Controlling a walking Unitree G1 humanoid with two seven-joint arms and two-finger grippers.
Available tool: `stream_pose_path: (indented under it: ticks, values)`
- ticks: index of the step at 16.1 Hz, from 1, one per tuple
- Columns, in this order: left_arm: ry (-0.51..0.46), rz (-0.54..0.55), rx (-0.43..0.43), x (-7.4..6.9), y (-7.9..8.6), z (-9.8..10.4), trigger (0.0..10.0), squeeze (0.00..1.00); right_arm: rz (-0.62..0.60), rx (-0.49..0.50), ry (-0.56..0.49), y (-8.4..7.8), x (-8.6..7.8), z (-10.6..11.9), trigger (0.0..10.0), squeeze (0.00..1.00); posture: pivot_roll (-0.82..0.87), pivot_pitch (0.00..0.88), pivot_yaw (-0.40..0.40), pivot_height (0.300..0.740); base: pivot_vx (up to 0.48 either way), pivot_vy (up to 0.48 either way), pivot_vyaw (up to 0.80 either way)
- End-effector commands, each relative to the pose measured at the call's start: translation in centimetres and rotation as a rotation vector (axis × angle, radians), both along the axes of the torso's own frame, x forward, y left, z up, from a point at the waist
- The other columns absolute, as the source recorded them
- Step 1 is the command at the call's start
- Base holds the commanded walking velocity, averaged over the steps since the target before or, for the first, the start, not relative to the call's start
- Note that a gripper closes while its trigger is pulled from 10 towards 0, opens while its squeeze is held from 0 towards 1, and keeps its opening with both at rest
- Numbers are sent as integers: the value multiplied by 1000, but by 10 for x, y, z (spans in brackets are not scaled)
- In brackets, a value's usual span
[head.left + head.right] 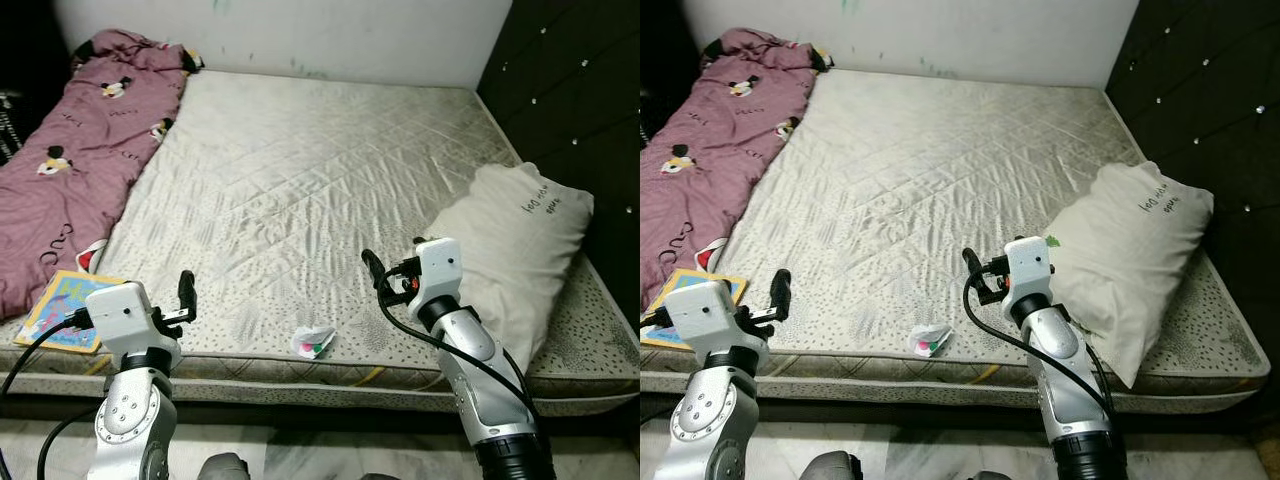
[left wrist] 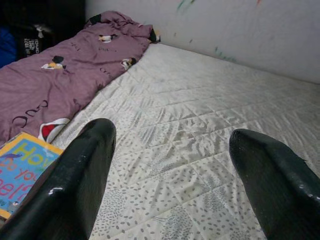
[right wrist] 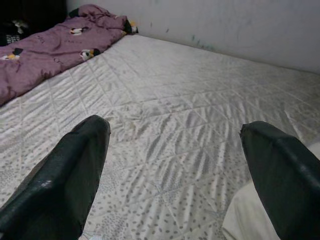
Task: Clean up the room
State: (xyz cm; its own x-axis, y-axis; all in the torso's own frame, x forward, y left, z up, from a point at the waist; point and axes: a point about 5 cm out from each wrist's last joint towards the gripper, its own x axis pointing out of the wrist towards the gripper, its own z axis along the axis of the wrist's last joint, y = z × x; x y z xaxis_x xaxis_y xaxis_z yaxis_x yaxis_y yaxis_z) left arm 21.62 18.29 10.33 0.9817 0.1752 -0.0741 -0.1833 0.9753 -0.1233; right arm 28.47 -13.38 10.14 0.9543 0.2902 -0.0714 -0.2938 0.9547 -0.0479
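Note:
A small crumpled white wrapper (image 1: 313,341) with green and pink on it lies on the bare mattress (image 1: 300,170) near its front edge. A colourful children's book (image 1: 62,310) rests at the front left corner, partly against a purple cartoon-print blanket (image 1: 80,150) that runs along the left side. A white pillow (image 1: 515,250) leans at the right edge. My left gripper (image 1: 186,292) is open above the front edge, left of the wrapper and right of the book. My right gripper (image 1: 374,268) is open over the mattress, just right of the wrapper and beside the pillow. Neither holds anything.
A white wall (image 1: 300,30) backs the bed. A dark padded panel (image 1: 570,100) stands along the right side, close behind the pillow. Pale floor (image 1: 300,450) shows below the mattress's front edge. Something dark (image 1: 8,120) stands beyond the blanket at the far left.

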Motion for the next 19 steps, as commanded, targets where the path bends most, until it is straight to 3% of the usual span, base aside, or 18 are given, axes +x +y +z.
stream_pose_path:
  ticks: [1, 5, 7, 9, 13, 19]
  values:
    - [0, -19, 4, 2, -2, 0, 10000, 0, -16, 4, -12, -2, 2, 3, 10000, 0, 98, 29, -46, 740, 0, 0, 0]
    - [-8, -27, -6, 3, -4, 1, 10000, 0, -20, 4, -11, -3, 2, 3, 10000, 0, 96, 31, -48, 740, 0, 0, 0]
    - [-17, -3, 71, 1, -2, 7, 10000, 0, -23, 1, -8, -4, 2, 3, 10000, 0, 99, 36, -46, 740, 0, 0, -800]
    - [4, 16, 56, -9, 5, 4, 10000, 0, -31, 4, -8, -6, 1, 3, 10000, 0, 103, 40, -42, 740, 0, 0, -400]
    - [24, 117, 119, -30, 22, 1, 10000, 0, -81, 37, -14, -12, -4, 7, 10000, 0, 105, 50, -41, 740, 0, 0, 0]
    - [23, 83, 118, -29, 18, 2, 10000, 0, -44, 31, -6, -7, -6, 7, 10000, 0, 111, 59, -42, 740, 0, 0, 0]
